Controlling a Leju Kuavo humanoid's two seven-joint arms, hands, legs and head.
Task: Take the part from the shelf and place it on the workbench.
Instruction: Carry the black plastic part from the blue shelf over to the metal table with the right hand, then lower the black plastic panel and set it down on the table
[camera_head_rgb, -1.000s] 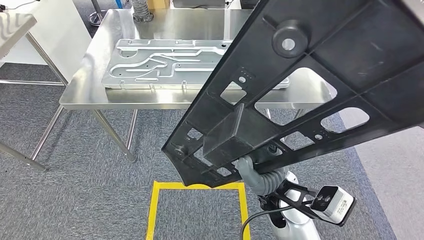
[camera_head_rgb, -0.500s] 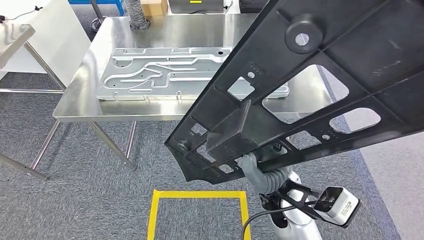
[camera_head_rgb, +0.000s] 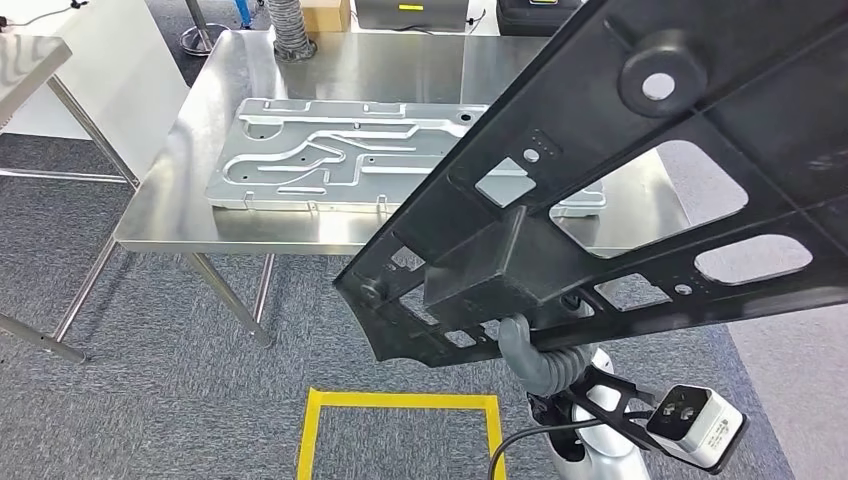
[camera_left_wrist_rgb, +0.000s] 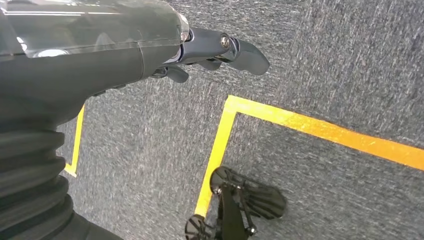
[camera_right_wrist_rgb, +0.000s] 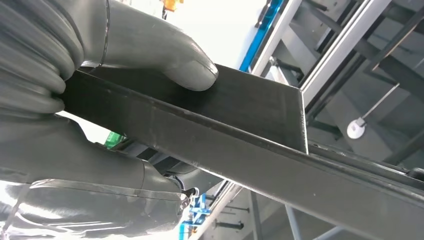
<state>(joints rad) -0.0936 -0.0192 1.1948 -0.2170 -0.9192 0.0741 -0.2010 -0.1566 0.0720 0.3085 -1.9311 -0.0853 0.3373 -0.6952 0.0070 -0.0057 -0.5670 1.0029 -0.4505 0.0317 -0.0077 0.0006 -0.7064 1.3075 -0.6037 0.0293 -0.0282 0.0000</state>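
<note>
Right hand (camera_right_wrist_rgb: 100, 100) clenched the black part (camera_head_rgb: 640, 190) at its near edge, thumb on top, holding it tilted in the air. Left hand (camera_left_wrist_rgb: 150, 47) hung over the carpet, holding nothing, fingers loosely apart. Since a second ago the view shifted and the steel surface (camera_head_rgb: 170, 200) sat slightly nearer; approach probably under way. A metal plate (camera_head_rgb: 330, 155) already occupied the surface's middle, limiting placement room.
</note>
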